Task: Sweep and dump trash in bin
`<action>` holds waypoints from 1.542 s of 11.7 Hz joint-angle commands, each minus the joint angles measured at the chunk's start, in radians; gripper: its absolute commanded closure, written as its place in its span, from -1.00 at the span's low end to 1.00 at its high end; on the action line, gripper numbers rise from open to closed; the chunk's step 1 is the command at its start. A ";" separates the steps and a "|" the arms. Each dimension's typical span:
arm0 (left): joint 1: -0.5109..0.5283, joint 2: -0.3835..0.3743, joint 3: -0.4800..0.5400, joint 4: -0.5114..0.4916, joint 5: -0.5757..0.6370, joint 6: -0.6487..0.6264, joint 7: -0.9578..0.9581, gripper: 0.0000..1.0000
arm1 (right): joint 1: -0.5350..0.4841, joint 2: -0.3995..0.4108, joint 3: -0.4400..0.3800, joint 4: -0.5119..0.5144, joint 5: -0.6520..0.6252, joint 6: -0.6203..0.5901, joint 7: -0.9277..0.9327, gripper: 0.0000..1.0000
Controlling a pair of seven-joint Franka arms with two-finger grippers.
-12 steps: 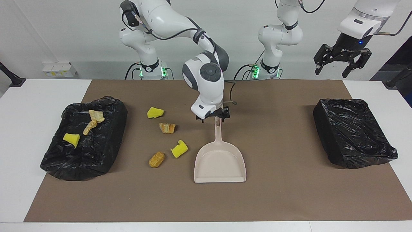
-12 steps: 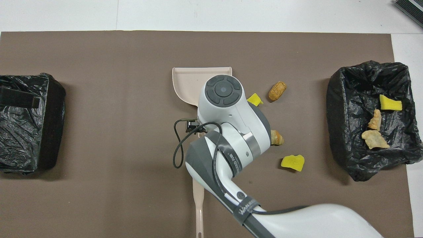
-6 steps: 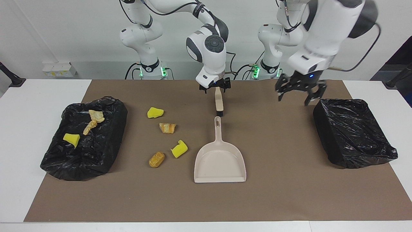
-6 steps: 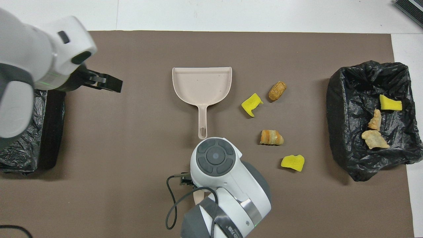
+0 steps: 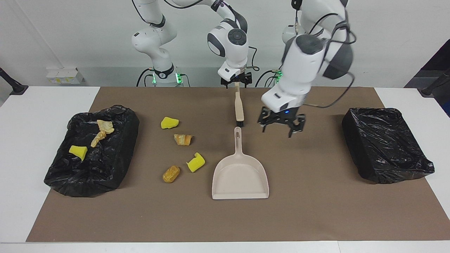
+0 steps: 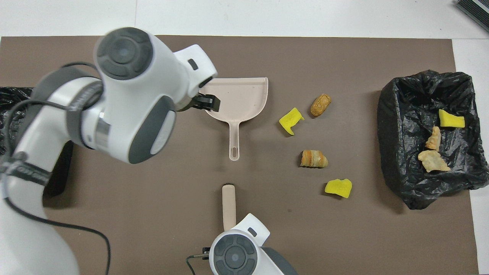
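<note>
Counting 7 trash lumps [image 5: 183,139], 2 bins [image 5: 92,154], 1 dustpan [image 5: 240,177].

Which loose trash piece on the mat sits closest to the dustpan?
The notched yellow sponge chunk, lying right beside the pan of the dustpan. The tan lump, the striped pastry piece and the other yellow chunk lie farther off.

no readable text, labels, brands, numbers or signs on anything in view
</note>
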 commanded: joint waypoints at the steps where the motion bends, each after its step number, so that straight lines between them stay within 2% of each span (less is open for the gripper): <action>1: -0.069 0.037 0.015 -0.075 0.037 0.109 -0.111 -1.00 | 0.013 0.011 -0.001 -0.057 0.021 0.075 0.017 -0.63; 2: -0.072 0.036 0.015 -0.110 0.037 0.144 -0.116 -1.00 | 0.015 0.016 -0.001 -0.057 0.021 0.081 0.028 -0.50; 4: -0.106 0.040 0.015 -0.167 0.037 0.200 -0.163 -1.00 | 0.013 0.018 0.001 -0.057 0.021 0.084 0.034 -0.39; 5: -0.139 0.080 0.015 -0.176 0.037 0.249 -0.225 -1.00 | 0.013 0.019 -0.001 -0.057 0.022 0.084 0.036 -0.33; 7: -0.152 0.088 0.015 -0.211 0.037 0.264 -0.233 -1.00 | 0.015 0.039 -0.001 -0.056 0.022 0.084 0.066 -0.25; 8: -0.152 0.082 0.014 -0.237 0.037 0.264 -0.233 -0.93 | 0.015 0.041 -0.001 -0.053 0.022 0.081 0.070 0.05; 9: -0.152 0.080 0.014 -0.239 0.037 0.260 -0.237 -0.56 | 0.013 0.048 -0.001 -0.044 0.022 0.078 0.070 0.65; 10: -0.157 0.080 0.015 -0.236 0.037 0.255 -0.239 -0.37 | 0.013 0.063 -0.001 -0.010 0.021 0.075 0.071 1.00; 13: -0.155 0.080 0.024 -0.227 0.103 0.270 -0.239 0.30 | -0.037 0.006 -0.010 0.013 0.021 0.015 0.071 1.00; 15: -0.147 0.080 0.026 -0.219 0.108 0.272 -0.236 0.92 | -0.127 -0.072 -0.010 0.021 0.019 -0.116 0.065 1.00; 16: -0.140 0.070 0.023 -0.218 0.108 0.267 -0.225 1.00 | -0.178 -0.103 -0.010 0.021 0.009 -0.175 0.060 1.00; 18: -0.128 0.039 0.028 -0.222 0.108 0.255 -0.164 1.00 | -0.258 -0.116 -0.013 0.036 -0.004 -0.256 0.082 1.00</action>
